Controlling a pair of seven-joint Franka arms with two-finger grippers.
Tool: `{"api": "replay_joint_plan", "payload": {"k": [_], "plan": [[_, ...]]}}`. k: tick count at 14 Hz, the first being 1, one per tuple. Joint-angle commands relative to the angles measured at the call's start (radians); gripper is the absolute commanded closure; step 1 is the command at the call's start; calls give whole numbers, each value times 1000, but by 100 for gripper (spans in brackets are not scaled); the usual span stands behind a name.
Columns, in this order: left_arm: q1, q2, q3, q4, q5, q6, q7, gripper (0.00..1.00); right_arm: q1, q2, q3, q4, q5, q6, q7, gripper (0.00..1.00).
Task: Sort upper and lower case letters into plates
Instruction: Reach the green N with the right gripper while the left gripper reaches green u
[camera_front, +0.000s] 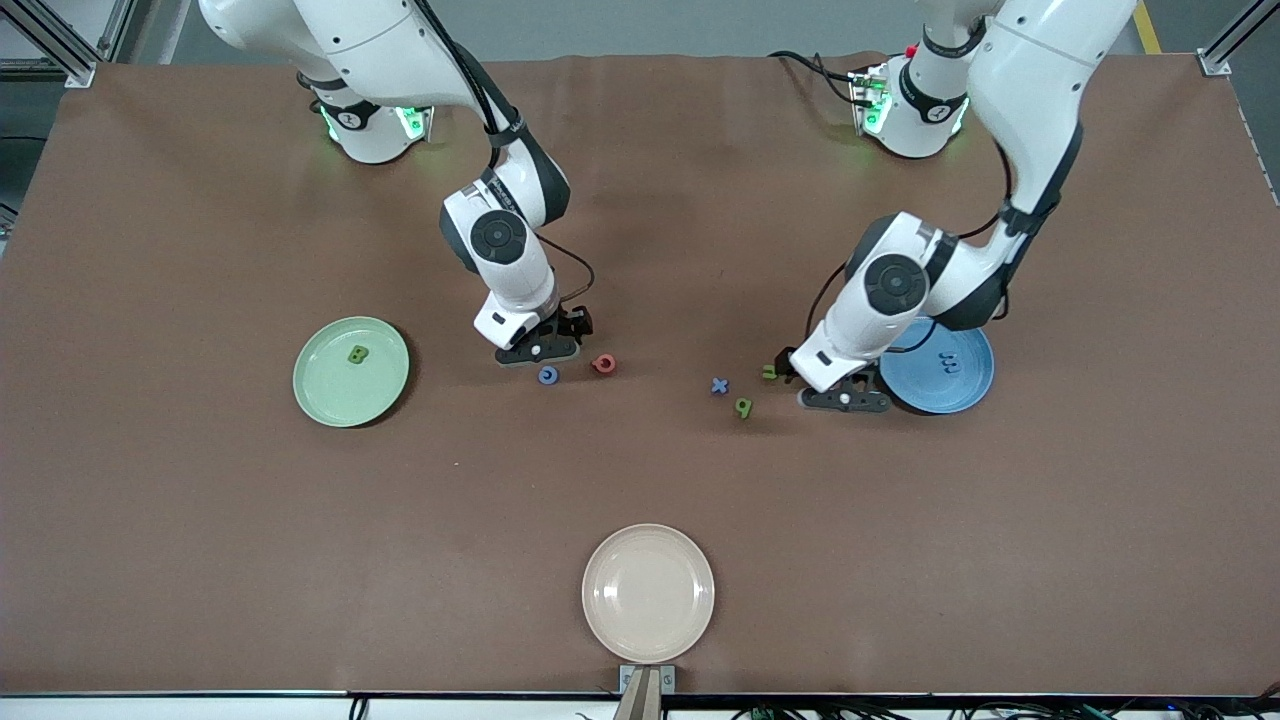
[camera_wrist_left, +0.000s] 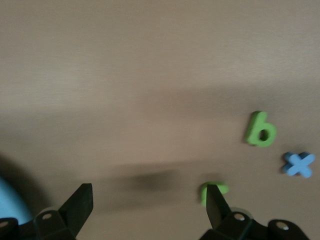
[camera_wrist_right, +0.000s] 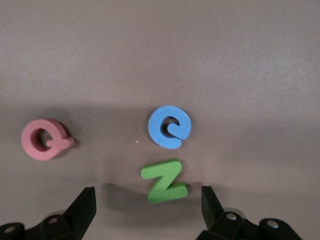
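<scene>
The green Z (camera_wrist_right: 164, 180) lies flat on the table (camera_front: 200, 520), centre of the front frame, beside the blue e (camera_wrist_right: 169, 126) and pink Q (camera_wrist_right: 44, 139). It looks light, stiff foam; pinch across its edges. The right tool (camera_wrist_right: 145, 212) hovers spread over it. The left tool (camera_wrist_left: 150, 210), spread, hangs beside the blue plate (camera_front: 960, 385); the green plate (camera_front: 350, 395) sits mid-left.

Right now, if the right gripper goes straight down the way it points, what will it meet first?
Most likely the green Z: it lies on the table between the open fingers of the right gripper. The blue letter and the pink Q lie outside that line. Depth is uncertain.
</scene>
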Motion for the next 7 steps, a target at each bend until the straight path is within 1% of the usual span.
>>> {"api": "replay_joint_plan", "payload": {"k": [1,3,5,7], "plan": [[-27,53,1,72,15,-18,-19,0,12,21,-13,26,-3,-3,0,12],[-45,84,2,83,15,-18,-45,0,11,22,-13,28,-6,-3,-2,14],[-51,86,2,77,17,-19,-48,0,5,21,-14,28,-35,-9,-2,19],[-67,86,2,74,15,-44,-57,1,-4,22,-14,26,-57,-12,-2,29]]}}
